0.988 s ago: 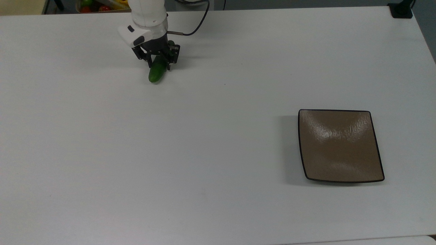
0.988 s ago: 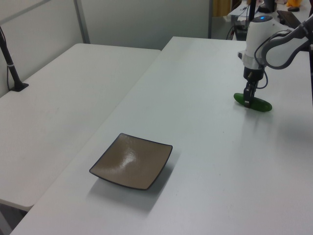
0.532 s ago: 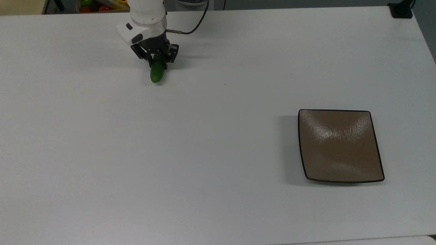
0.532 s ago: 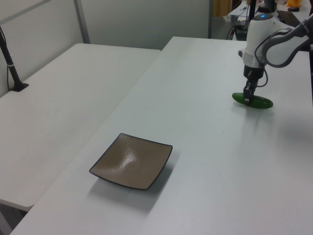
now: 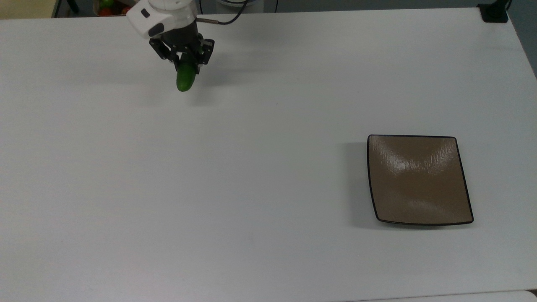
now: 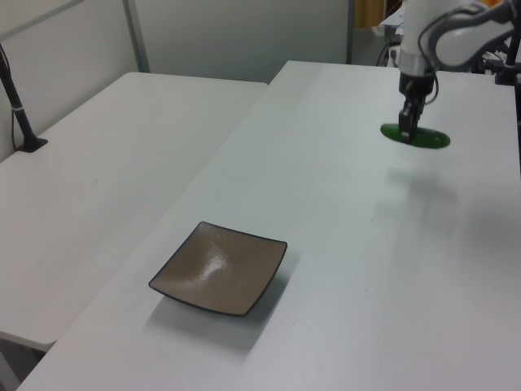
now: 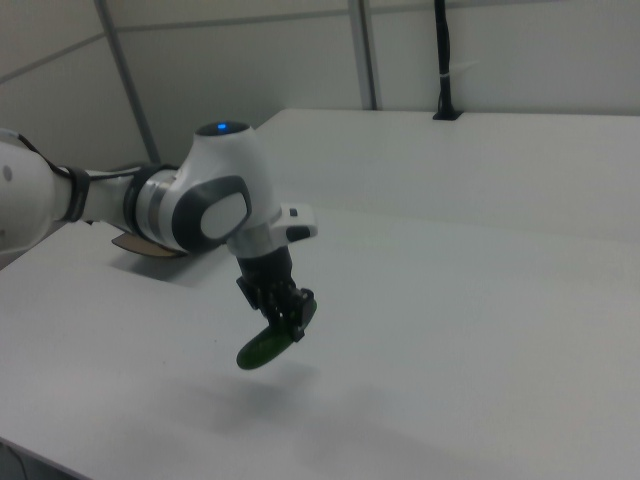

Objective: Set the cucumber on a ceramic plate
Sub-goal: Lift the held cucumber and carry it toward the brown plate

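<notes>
Since a second ago the black two-finger gripper (image 5: 185, 63) has risen, lifting the small dark green cucumber (image 5: 184, 79) clear of the white table (image 5: 251, 176); its jaws stay clamped across the cucumber's middle; the square glossy brown ceramic plate (image 5: 418, 179) lies unmoved, well apart at the top view's right, with bare tabletop between; the right view shows the cucumber (image 7: 264, 348) hanging tilted above its shadow.

Cucumber (image 5: 184, 79) upper left of the top view, above the tabletop (image 5: 251, 167) (in the end effector (image 5: 183, 63)); ceramic plate (image 5: 419, 180) on tabletop, lower right, well apart.
</notes>
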